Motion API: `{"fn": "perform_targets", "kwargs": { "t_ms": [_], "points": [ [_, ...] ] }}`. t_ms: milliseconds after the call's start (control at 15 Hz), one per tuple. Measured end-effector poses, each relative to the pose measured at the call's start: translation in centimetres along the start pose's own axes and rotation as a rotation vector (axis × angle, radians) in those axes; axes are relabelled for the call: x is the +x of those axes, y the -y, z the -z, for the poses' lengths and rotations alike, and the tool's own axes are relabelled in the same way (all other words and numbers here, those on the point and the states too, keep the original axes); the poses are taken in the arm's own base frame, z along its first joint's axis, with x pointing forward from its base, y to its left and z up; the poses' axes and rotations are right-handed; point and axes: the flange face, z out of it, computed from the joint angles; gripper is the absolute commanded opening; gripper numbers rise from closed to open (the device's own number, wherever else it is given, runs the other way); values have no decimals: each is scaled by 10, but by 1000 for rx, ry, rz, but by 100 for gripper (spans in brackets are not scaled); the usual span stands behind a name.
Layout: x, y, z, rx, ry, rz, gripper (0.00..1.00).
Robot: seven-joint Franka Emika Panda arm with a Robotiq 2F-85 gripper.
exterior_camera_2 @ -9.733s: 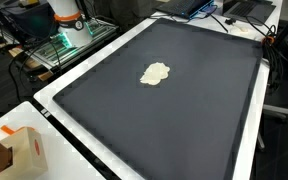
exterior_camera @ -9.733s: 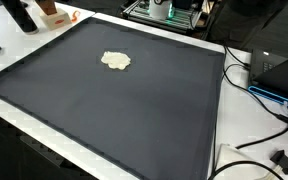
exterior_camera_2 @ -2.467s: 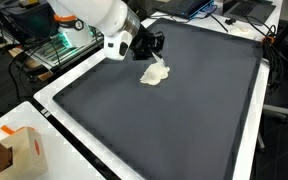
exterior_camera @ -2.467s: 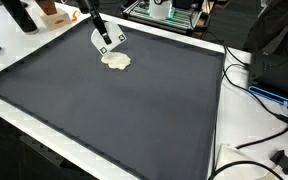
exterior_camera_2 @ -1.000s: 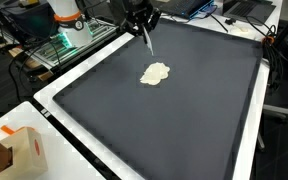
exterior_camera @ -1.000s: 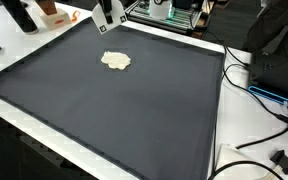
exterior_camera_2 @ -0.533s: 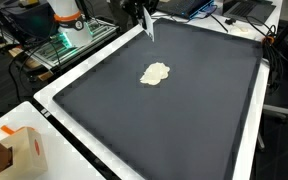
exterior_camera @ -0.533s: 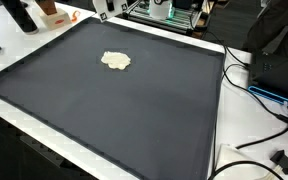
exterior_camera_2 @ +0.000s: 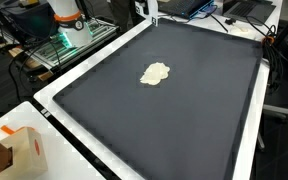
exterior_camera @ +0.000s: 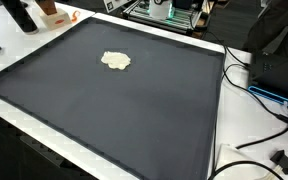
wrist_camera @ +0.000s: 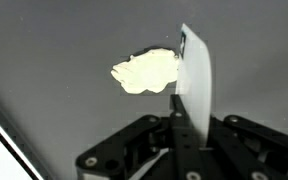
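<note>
Yellowish rag [wrist_camera: 144, 72] on dk mat [wrist_camera: 54, 40] below pincer [wrist_camera: 185, 122], shut, thin white strip held.

no readable text, labels, or numbers

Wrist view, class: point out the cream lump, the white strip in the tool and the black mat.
cream lump [wrist_camera: 144, 73]: wrist view, its middle.
white strip [wrist_camera: 194, 75]: wrist view, halfway up its length.
black mat [wrist_camera: 54, 40]: wrist view, bare patch.

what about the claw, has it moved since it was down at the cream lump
Yes. The claw has risen away from the cream lump; only its tip shows in an exterior view.
</note>
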Motion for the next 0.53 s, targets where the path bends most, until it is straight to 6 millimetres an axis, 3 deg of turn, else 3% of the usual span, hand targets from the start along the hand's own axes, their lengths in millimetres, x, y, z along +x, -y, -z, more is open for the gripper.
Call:
{"fn": "perform_targets", "kwargs": {
  "t_ms": [533],
  "points": [
    [-1, 2, 4, -3, -4, 12, 1]
  ]
}}
